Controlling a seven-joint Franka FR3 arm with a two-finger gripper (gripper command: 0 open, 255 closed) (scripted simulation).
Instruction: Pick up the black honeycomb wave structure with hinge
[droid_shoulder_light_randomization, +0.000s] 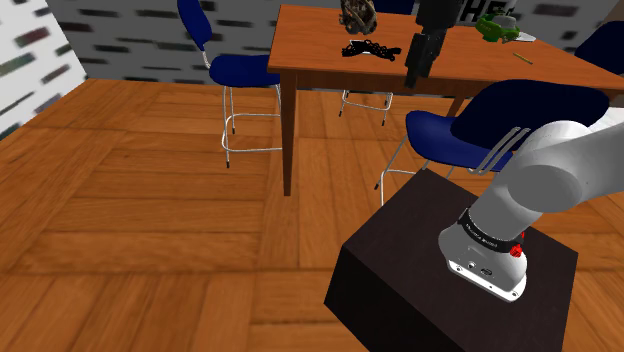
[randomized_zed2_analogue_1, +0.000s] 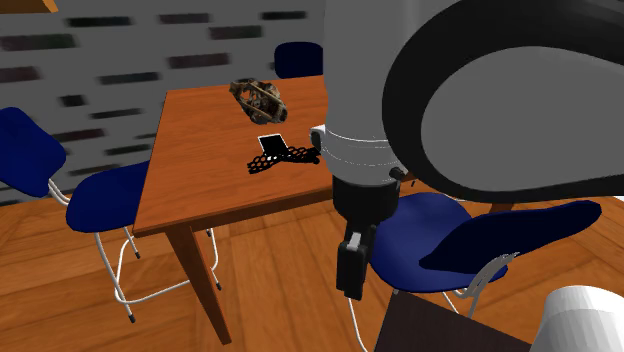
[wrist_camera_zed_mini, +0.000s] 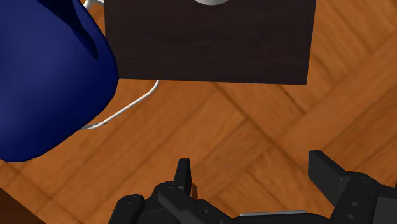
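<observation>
Our gripper (randomized_zed2_analogue_1: 350, 285) hangs at lower centre of the second exterior view, fingers spread and empty, below the edge of the table (randomized_zed2_analogue_1: 200, 190). The black honeycomb structure (randomized_zed2_analogue_1: 283, 156) lies on the tabletop at centre frame, well apart. We judge this the approach step. Next we must rise and reach over it.

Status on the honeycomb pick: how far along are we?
Done: nothing yet. The black honeycomb structure lies flat on the table, untouched. In hand: the gripper is open and empty. The wrist view has it aimed at the wooden floor by the stand and a blue chair, not over the piece. Left: get above the piece, descend, close, lift.
</observation>
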